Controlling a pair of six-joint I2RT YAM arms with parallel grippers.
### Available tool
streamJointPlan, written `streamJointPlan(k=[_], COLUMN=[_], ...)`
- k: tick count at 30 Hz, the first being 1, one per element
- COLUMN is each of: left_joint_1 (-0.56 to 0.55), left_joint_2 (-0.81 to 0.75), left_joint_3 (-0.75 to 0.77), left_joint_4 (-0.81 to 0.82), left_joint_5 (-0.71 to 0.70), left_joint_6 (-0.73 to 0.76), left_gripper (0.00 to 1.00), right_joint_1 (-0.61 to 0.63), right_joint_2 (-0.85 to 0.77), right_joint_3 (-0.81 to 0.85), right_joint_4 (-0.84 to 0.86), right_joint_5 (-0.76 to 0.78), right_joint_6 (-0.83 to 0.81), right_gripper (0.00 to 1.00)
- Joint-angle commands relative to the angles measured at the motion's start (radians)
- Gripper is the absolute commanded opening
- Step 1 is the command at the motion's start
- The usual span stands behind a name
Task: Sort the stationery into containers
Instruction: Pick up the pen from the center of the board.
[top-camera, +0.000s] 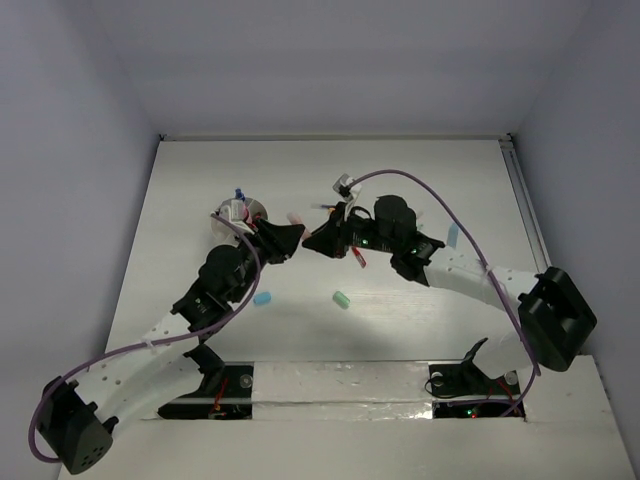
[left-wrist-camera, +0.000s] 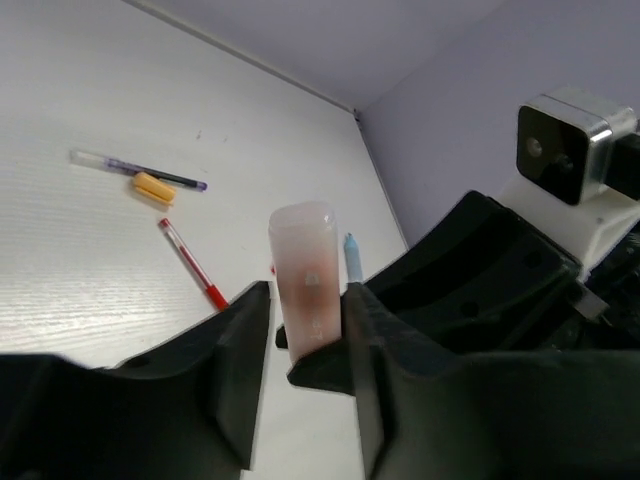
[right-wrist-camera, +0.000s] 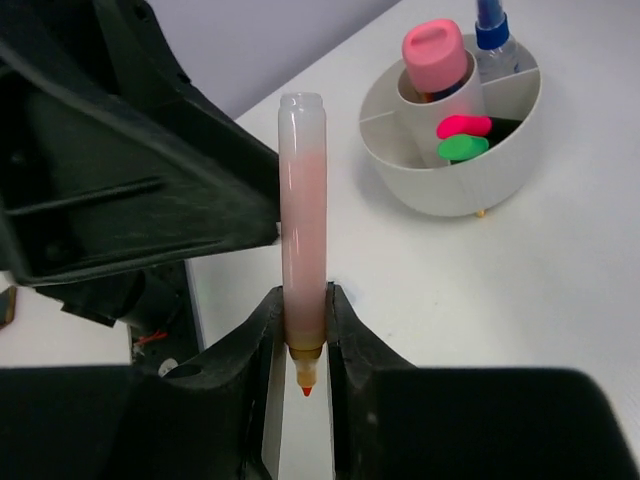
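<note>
With one pale pink marker (right-wrist-camera: 303, 220) between them, the two tools meet above the middle of the tabletop (top-camera: 420, 180), a little toward its far edge. The marker has an orange tip at its lower end and a blunt butt at the other, and it is held clear of the surface. The right tool (right-wrist-camera: 304, 305) is clenched on it just above the orange tip, its fingers pressed against both sides. The left tool (left-wrist-camera: 305, 300) is open at the same marker further up the barrel, one finger on each side.

Just beside the pair, left of centre, stands the white cup (right-wrist-camera: 500, 150), divided into compartments. A pink-capped marker (right-wrist-camera: 435, 50) and a blue-and-white marker (right-wrist-camera: 492, 30) stand upright in it, and a pink top (right-wrist-camera: 463, 125) and a green top (right-wrist-camera: 460, 148) show side by side in another compartment.

A red pen (left-wrist-camera: 192, 265) lies flat on the tabletop near the right tool. A small orange piece (left-wrist-camera: 153, 187) and a thin dark pen (left-wrist-camera: 140, 170) lie just beside each other further off. Closer to the near edge, a light-blue eraser (top-camera: 263, 298) and a mint eraser (top-camera: 340, 299) lie apart from each other.
</note>
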Motion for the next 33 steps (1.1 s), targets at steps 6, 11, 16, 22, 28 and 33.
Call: streamJointPlan(k=[6,11,16,22,28,33], left_joint_1=[-0.003,-0.003,-0.003,-0.003,-0.003,-0.003], left_joint_2=[-0.194,-0.233,-0.239,-0.205,-0.204,-0.199], left_joint_3=[0.004,0.017,0.013,0.013,0.005,0.019], left_joint_4=[-0.167,-0.289,-0.341,-0.315,-0.264,-0.258], left_joint_5=[-0.029,0.055,0.169,0.359,0.459,0.488], left_joint_6=[0.099,0.130,0.162,0.193,0.194,0.197], left_gripper=[0.66,0.75,0.78,0.77,0.71,0.67], right_joint_1=[-0.159,-0.159,-0.159,-0.159,-0.159,-0.137], right_joint_2=[0.053,0.094,0.110,0.139,0.196,0.210], right_joint_3=[0.146,0.224,0.299,0.390,0.425,0.430], right_joint_4=[-0.310,-0.537,-0.738,-0.901,-0.961,-0.995], right_joint_5=[-0.367,-0.565,-0.766,-0.902,-0.942,-0.936], right_joint_6=[-0.086,-0.241,-0.391,-0.490,-0.511,-0.542], right_gripper=[0.00,0.00,0.00,0.00,0.00,0.00])
